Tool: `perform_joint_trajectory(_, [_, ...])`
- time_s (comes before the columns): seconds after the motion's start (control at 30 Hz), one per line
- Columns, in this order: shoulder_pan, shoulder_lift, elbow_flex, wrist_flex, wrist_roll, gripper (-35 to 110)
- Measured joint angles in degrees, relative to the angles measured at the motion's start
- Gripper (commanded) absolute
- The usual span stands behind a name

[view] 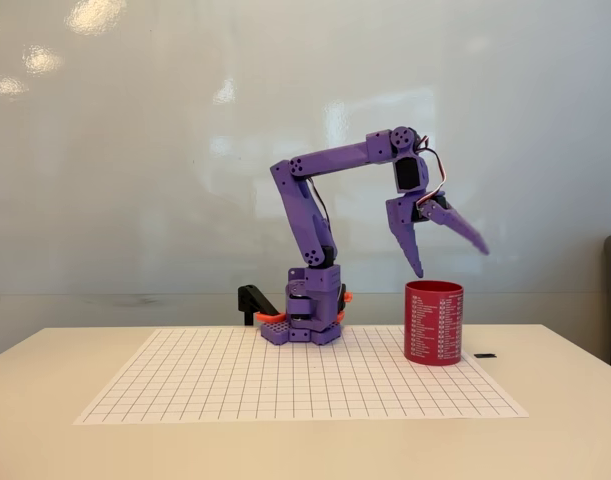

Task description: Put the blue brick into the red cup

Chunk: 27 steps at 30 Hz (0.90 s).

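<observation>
The red cup (433,322) stands upright on the right side of the white grid sheet (285,385), its side covered in columns of small white print. My purple gripper (452,262) hangs just above the cup's rim and is open. One finger points down at the cup's left edge and the other is spread out to the right. Nothing shows between the fingers. The blue brick is out of view; the inside of the cup is hidden from this side.
The arm's purple base (310,315) sits at the back middle of the sheet, with a black clamp (253,300) to its left. A small black object (485,355) lies on the table right of the cup. A glossy wall stands behind.
</observation>
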Motion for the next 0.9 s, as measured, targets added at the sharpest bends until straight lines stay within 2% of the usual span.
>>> perform_joint_trajectory(0.2, [6.5, -2.55, -2.37, 0.0, -4.22, -1])
perform_joint_trajectory(0.4, [21.88, -19.34, -13.27, -0.88, -10.72, -1])
perform_joint_trajectory(0.63, [44.82, -45.97, -38.14, -2.2, -4.22, -1])
perform_joint_trajectory(0.77, [56.69, -46.14, -44.91, -1.76, -1.58, -1])
perform_joint_trajectory(0.9, [63.98, -39.81, -45.35, -1.41, -2.72, -1])
